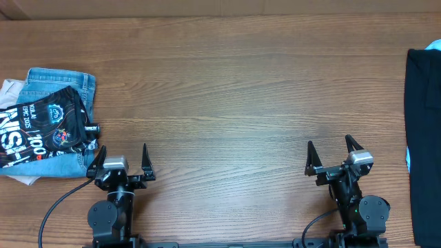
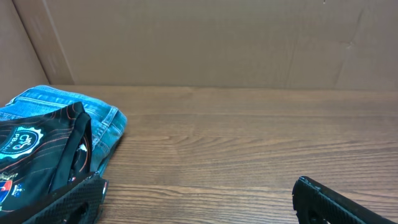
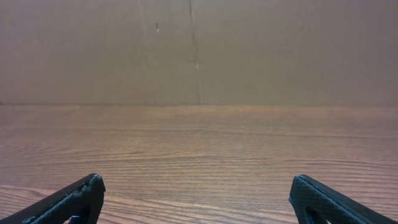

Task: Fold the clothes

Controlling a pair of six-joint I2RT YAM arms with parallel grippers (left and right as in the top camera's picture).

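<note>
One printed black shirt (image 1: 43, 127) on blue denim (image 1: 63, 84), left; clothes (image 1: 424, 138) far right.

I see a brown wood-grain table (image 1: 227, 89) running the full width of the overhead view. Far left on it is a folded blue denim piece (image 1: 65, 81), with a bit of white cloth (image 1: 9, 88) showing at its edge. Far right, well apart from that pile, lies the plain black garment (image 1: 424, 138) along the table's edge, partly cut off by the frame.
</note>
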